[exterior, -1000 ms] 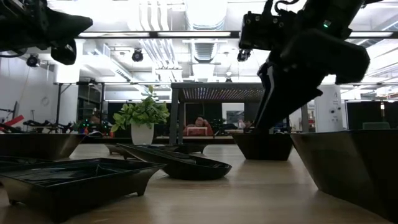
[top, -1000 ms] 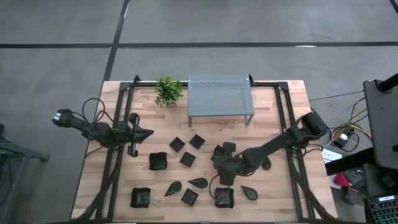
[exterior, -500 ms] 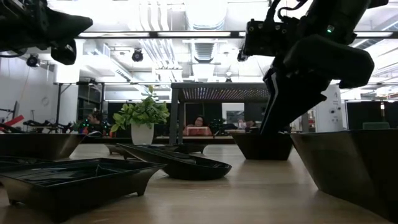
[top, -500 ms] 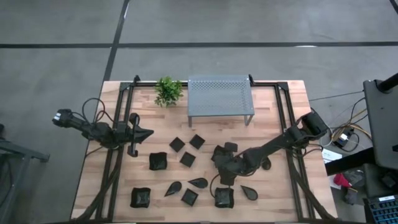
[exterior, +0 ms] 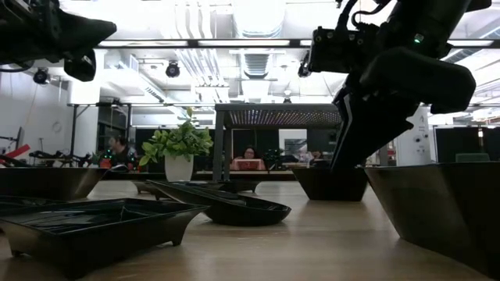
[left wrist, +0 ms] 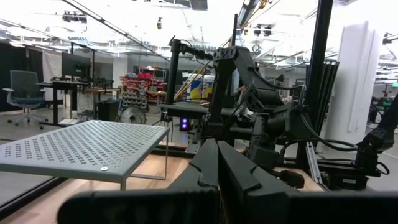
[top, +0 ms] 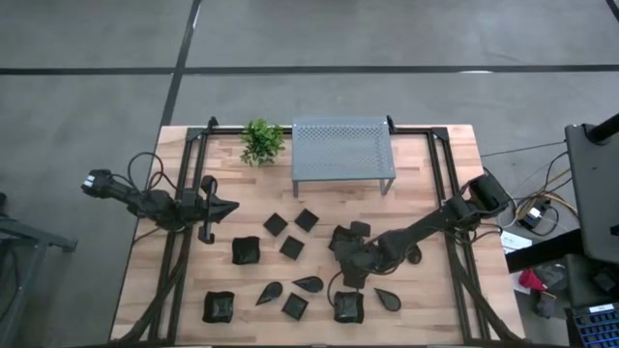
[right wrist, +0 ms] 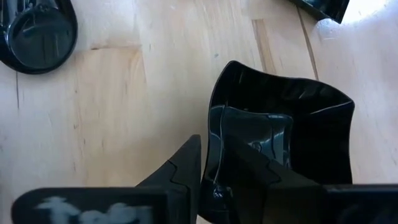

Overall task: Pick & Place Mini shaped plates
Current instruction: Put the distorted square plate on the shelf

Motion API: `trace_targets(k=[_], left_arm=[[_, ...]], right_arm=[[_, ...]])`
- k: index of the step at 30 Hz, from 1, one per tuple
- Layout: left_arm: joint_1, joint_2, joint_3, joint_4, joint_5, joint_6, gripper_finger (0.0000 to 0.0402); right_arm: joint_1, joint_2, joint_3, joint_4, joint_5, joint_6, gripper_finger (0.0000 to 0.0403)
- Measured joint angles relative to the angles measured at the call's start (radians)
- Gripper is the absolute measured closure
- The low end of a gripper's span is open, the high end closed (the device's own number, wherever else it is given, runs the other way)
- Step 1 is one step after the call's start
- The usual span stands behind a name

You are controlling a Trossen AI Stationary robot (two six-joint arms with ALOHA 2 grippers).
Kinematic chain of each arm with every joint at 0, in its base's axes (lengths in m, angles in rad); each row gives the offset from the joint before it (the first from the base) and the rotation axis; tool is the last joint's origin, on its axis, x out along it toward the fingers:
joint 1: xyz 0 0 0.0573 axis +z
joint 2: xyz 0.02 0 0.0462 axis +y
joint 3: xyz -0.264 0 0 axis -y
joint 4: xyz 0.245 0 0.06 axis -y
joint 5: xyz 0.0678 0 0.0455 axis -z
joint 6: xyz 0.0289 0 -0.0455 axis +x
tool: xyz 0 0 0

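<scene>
Several small black mini shaped plates lie scattered on the wooden table: flat squares [top: 291,246], teardrops [top: 309,284] and deep wavy-rimmed squares [top: 219,307]. One deep wavy-rimmed plate [right wrist: 292,118] stands on its base near the table's middle [top: 344,234]. My right gripper [right wrist: 214,143] slants down onto it from the right and is closing on its rim [exterior: 340,160]. My left gripper [top: 228,206] hovers shut and empty over the table's left side, pointing toward the right [left wrist: 217,168]. My right gripper is closing on one side wall of the deep plate at its rim [right wrist: 212,121], with one finger [right wrist: 186,165] outside and the other [right wrist: 261,174] inside the hollow. The fingers come slanting down from the table's right. The plate stands upright with its base on the table.
A grey perforated shelf [top: 342,150] stands at the far middle, with a small green plant [top: 261,142] to its left. A teardrop plate [right wrist: 37,31] lies close to the deep plate at my right gripper. Another deep plate [top: 348,307] sits by the near edge. Black frame rails [top: 184,222] run along both sides.
My right gripper has stayed in place, drawing its fingers together on the deep plate's rim wall. The plate has not moved.
</scene>
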Motion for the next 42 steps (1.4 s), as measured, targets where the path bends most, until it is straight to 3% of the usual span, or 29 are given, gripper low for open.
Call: trace_targets(k=[9, 22, 28, 38, 42], left_arm=[[0.0, 0.0, 0.0, 0.0, 0.0, 0.0, 0.0401], [0.0, 0.0, 0.0, 0.0, 0.0, 0.0, 0.0401], [0.0, 0.0, 0.0, 0.0, 0.0, 0.0, 0.0401], [0.0, 0.0, 0.0, 0.0, 0.0, 0.0, 0.0401], [0.0, 0.0, 0.0, 0.0, 0.0, 0.0, 0.0401]], right_arm=[[0.0, 0.0, -0.009, 0.0, 0.0, 0.0, 0.034], [0.004, 0.0, -0.007, -0.006, 0.011, -0.01, 0.0393], [0.004, 0.0, 0.049, -0.031, 0.012, -0.075, 0.0394], [0.004, 0.0, 0.229, -0.228, 0.016, -0.202, 0.0394], [0.004, -0.01, 0.281, -0.27, 0.068, -0.286, 0.0394]])
